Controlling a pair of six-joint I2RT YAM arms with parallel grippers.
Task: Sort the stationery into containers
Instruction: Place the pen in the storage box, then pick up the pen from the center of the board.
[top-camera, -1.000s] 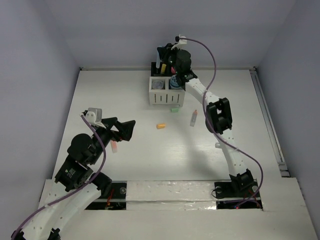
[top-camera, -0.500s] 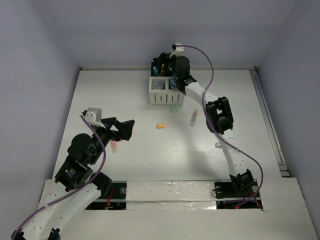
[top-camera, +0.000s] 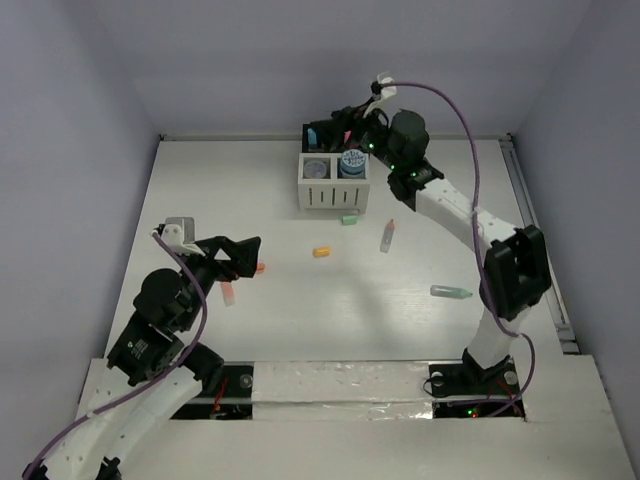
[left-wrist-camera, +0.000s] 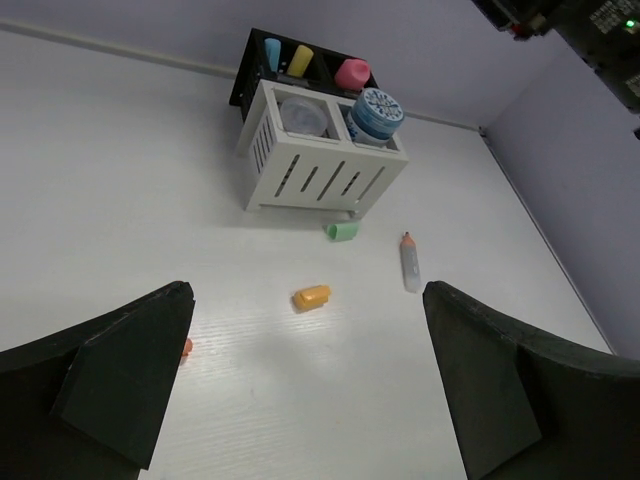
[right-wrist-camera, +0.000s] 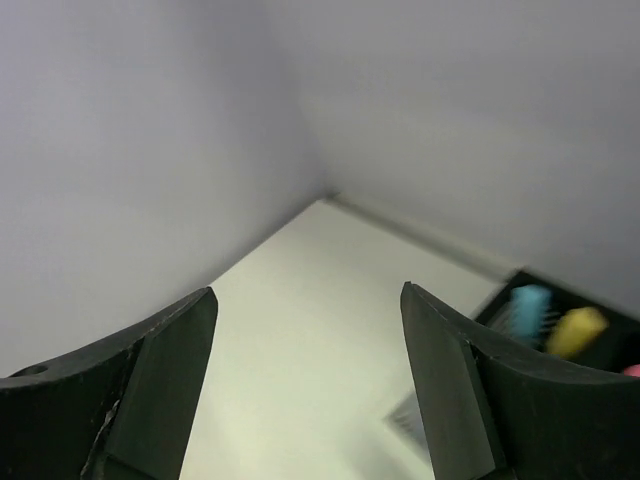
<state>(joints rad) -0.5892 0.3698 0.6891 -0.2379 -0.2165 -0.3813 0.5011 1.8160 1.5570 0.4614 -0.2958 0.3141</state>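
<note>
Above the table (top-camera: 300, 320), left claw (top-camera: 252, 256) and right claw (top-camera: 342, 125) hover outstretched (both apart).

The left gripper (top-camera: 247, 257) is held high and near, the right gripper (top-camera: 345, 125) reaches far forward, both with jaws spread wide.

The right gripper (top-camera: 352, 126) has drawn back off the organiser (top-camera: 335, 197) and its elbow has swung toward the right edge. This uncovers a blue-white roll (top-camera: 351, 162) and what seems a greenish tube (top-camera: 451, 292). The left gripper (top-camera: 240, 257) edged leftward.
</note>
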